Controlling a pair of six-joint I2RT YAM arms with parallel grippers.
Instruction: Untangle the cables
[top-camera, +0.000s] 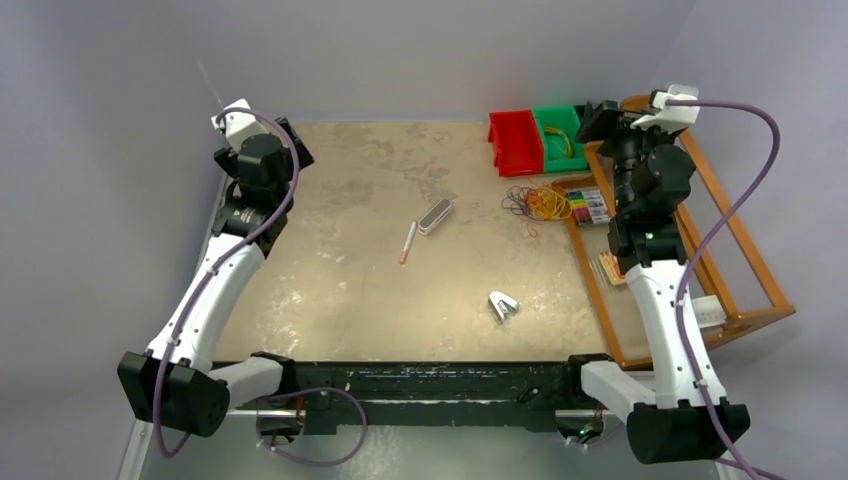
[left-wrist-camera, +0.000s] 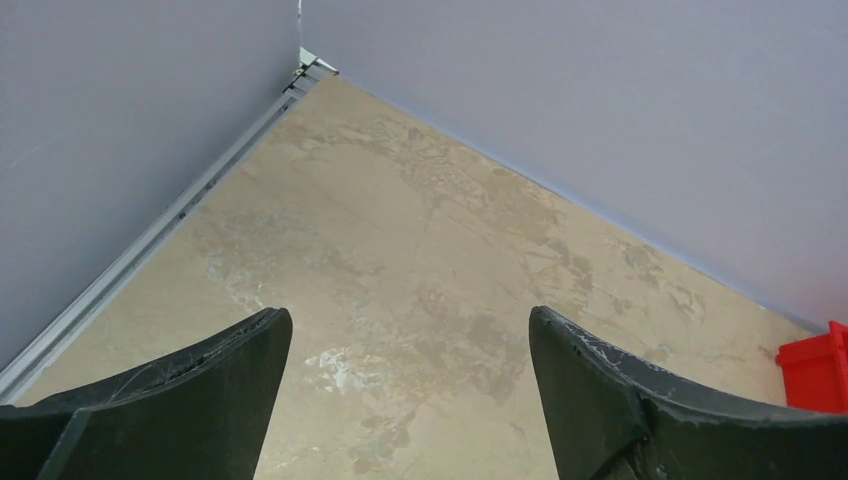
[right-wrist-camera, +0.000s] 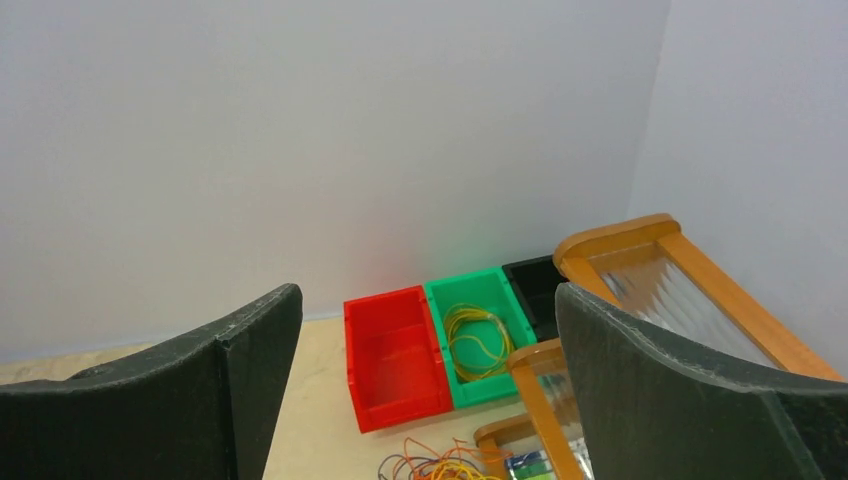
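Left gripper (left-wrist-camera: 410, 330) first: jaws spread wide with nothing between them, just bare table (left-wrist-camera: 400, 250) underneath. It's parked way over at the far left corner, where the two grey walls meet. Nowhere near any wire.

Right gripper (right-wrist-camera: 428, 300) is the same deal, wide open and holding nothing. It sits high at the far right, looking down at the row of bins against the back wall. Right below it in the wrist view are a red bin (right-wrist-camera: 395, 370), a green bin (right-wrist-camera: 468, 281) beside it and a black bin (right-wrist-camera: 530, 285) after that. A yellow cable (right-wrist-camera: 475, 340) lies looped inside the green one.

The main tangle of cables (top-camera: 535, 203) is on the table just in front of the red and green bins. It's yellow, red-orange and dark purple loops all piled into each other. From the top it lies right up against the left edge of the wooden tray (top-camera: 755, 250). Neither gripper touches it, though the right one is clearly the closer of the two.

Inside the tray there's a box of coloured markers (top-camera: 587, 206), just beside the tangle. Further out on the table are a silver case (top-camera: 436, 216) and a pen (top-camera: 408, 242) near the middle. A small white clip-looking thing (top-camera: 503, 306) lies closer to the arm bases; can't tell exactly what it is.
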